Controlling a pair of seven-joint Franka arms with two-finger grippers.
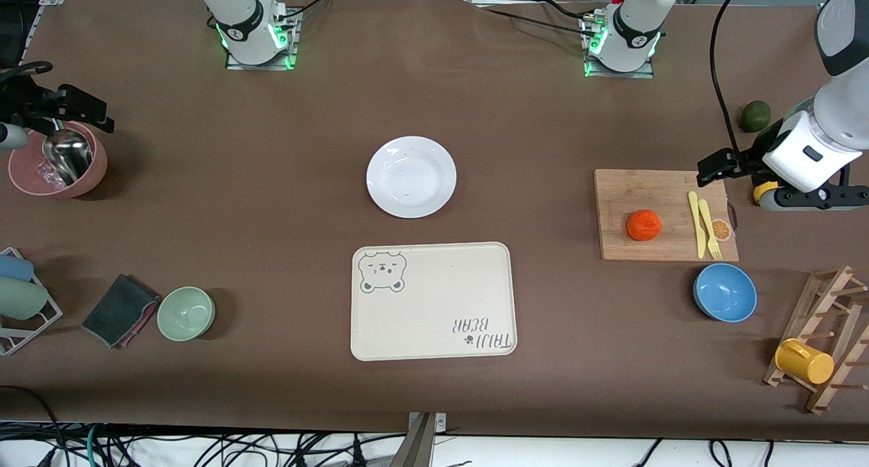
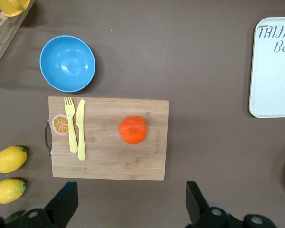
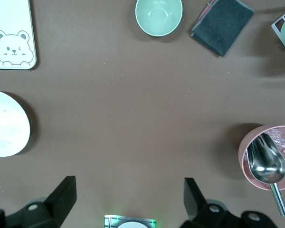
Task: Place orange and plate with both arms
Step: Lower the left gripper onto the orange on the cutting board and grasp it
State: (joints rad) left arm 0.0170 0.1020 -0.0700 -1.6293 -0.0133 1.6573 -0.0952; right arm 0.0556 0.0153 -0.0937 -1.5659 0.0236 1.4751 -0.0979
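Note:
The white plate (image 1: 411, 177) (image 3: 4, 123) lies at the middle of the table, farther from the front camera than the cream bear tray (image 1: 432, 301). The orange (image 1: 643, 225) (image 2: 132, 129) rests on the wooden cutting board (image 1: 662, 246) toward the left arm's end. My left gripper (image 1: 811, 199) (image 2: 131, 194) hangs open and empty above the bare table beside that board. My right gripper (image 1: 13, 136) (image 3: 129, 190) hangs open and empty above the right arm's end, beside the pink bowl (image 1: 58, 161).
A yellow fork and knife (image 1: 705, 226) lie on the board. A blue bowl (image 1: 725, 292), two lemons (image 2: 9, 159), an avocado (image 1: 755, 116) and a wooden rack with a yellow mug (image 1: 804, 360) surround it. A green bowl (image 1: 186, 313) and dark cloth (image 1: 121, 310) lie toward the right arm's end.

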